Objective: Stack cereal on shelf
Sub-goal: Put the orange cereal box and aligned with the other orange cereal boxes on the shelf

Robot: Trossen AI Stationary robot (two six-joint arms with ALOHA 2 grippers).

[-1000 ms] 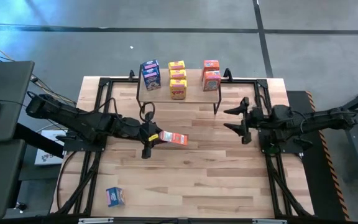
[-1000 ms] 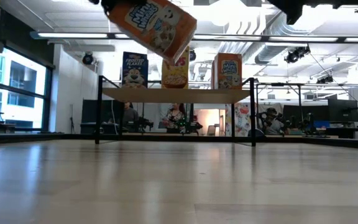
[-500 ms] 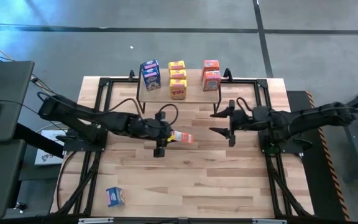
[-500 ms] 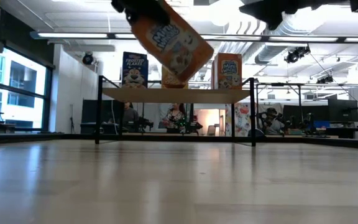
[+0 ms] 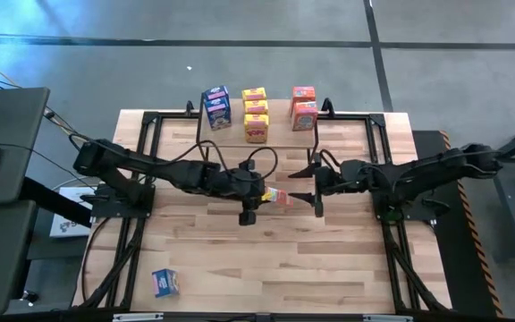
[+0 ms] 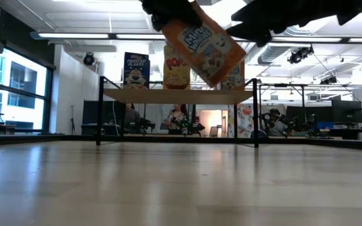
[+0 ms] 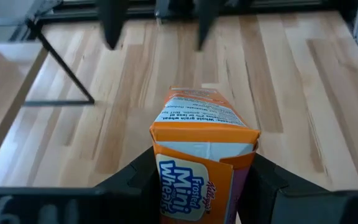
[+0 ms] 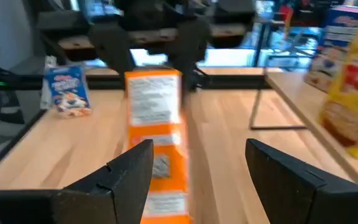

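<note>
Orange cardboard changes hands: the left gripper [image 5: 259, 194], jaws clamped on an orange cereal box [image 5: 275, 196], holds it tilted above the bench [image 5: 266, 259], in front of the shelf [image 5: 280, 137]. The right gripper [image 5: 316, 183], just beside the box, has its jaws parted just short of the free end, gripping nothing. A clean handover probably needs the right jaws squared on the box before the left lets go.

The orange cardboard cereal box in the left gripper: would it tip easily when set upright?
Probably yes: the orange cardboard cereal box looks tall on a narrow base. It seems light and stiff, since the left gripper holds it tilted in the air without bending.
</note>
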